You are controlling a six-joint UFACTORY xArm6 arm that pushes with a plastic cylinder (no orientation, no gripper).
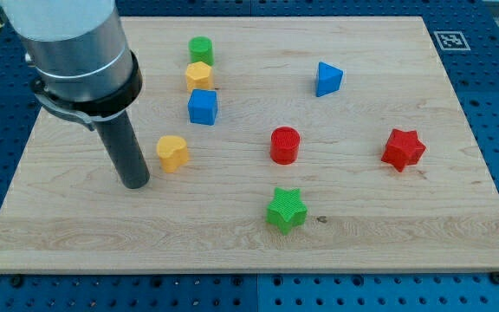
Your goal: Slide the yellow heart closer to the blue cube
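Observation:
The yellow heart (pixel 172 152) lies left of the board's middle. The blue cube (pixel 203 107) sits above and slightly right of it, a short gap apart. My tip (pixel 136 184) rests on the board just left of and a little below the yellow heart, close to it; I cannot tell whether they touch. The dark rod rises from the tip to the grey arm at the view's top left.
A yellow hexagon block (pixel 198 76) and a green cylinder (pixel 201 49) stand in a column above the blue cube. A blue triangle block (pixel 327 78), red cylinder (pixel 284 145), red star (pixel 403 148) and green star (pixel 285 210) lie to the right. The wooden board (pixel 405 251) sits on a blue pegboard.

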